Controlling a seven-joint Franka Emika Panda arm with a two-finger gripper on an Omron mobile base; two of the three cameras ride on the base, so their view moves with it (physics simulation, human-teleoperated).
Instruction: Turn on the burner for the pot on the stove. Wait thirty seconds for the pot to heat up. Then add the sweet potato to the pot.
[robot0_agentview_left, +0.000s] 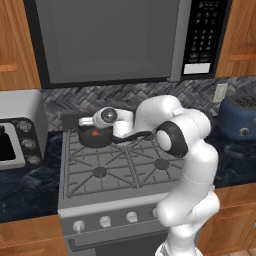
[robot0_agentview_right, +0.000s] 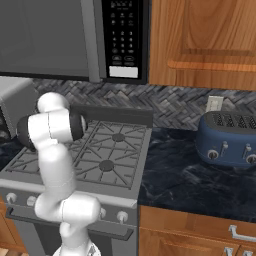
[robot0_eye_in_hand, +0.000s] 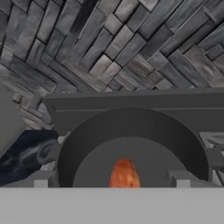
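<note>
Figure: release stage of the final step. The pincer (robot0_agentview_left: 95, 131) hangs directly over the pot (robot0_agentview_left: 96, 137), which sits on the rear burner at the far left of the stove (robot0_agentview_left: 75, 172), against the tiled backsplash (robot0_eye_in_hand: 131, 48). In the hand view the sweet potato (robot0_eye_in_hand: 124, 174) lies on the dark floor of the pot, straight ahead of the pincer and between its two fingertips (robot0_eye_in_hand: 41, 183), touching neither. The jaws stand apart and hold nothing. Judged from this layout, adding the sweet potato is effectively done; whether the burner under the pot is lit cannot be told, as it is hidden beneath the pot. The next move calls for a straight lift clear of the rim, without nudging the pot wall just beside the fingertips. The white knobs (robot0_agentview_left: 105, 221) run along the stove front, well below and in front of the pincer.
</note>
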